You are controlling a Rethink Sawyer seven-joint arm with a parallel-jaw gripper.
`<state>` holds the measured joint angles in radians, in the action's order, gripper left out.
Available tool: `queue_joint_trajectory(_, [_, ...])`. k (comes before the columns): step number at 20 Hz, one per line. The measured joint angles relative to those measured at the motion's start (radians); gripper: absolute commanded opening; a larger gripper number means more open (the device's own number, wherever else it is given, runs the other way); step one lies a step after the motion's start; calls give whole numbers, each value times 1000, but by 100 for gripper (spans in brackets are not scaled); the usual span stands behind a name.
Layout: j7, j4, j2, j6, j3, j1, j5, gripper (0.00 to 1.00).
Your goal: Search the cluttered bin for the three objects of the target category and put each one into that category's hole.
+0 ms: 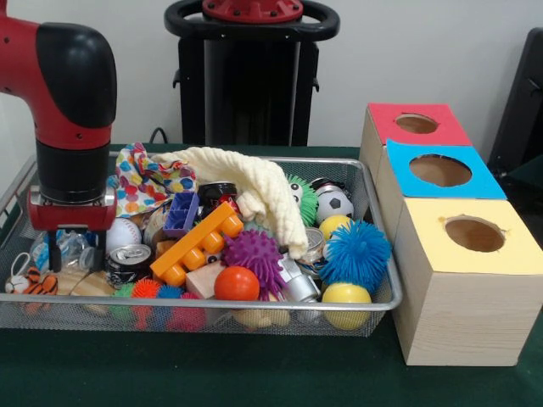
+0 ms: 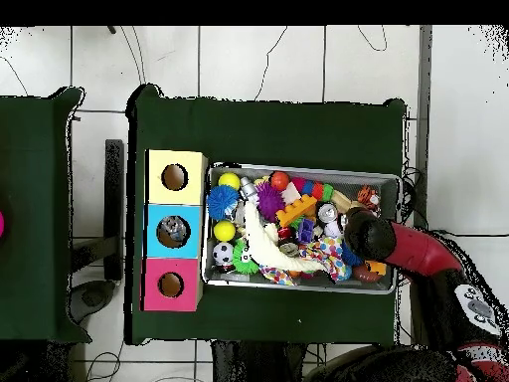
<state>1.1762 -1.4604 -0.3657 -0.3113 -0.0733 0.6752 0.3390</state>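
While inside the bin (image 1: 386, 298) | gripper (image 1: 68, 252) fingers parted | holding nothing

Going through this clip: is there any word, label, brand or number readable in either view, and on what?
None can be read.
The can in the bin has printing, too blurred to make out.
The boxes, including the one with the blue hole, show no lettering.
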Motion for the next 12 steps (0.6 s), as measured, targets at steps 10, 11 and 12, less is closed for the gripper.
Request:
queue_joint_trajectory(10, [0, 0, 1, 0, 15, -23, -9, 100])
queue_joint_trajectory(11, [0, 0, 1, 0, 18, -28, -9, 100])
queue_joint_trajectory(12, [0, 0, 1, 0, 22, -32, -10, 100])
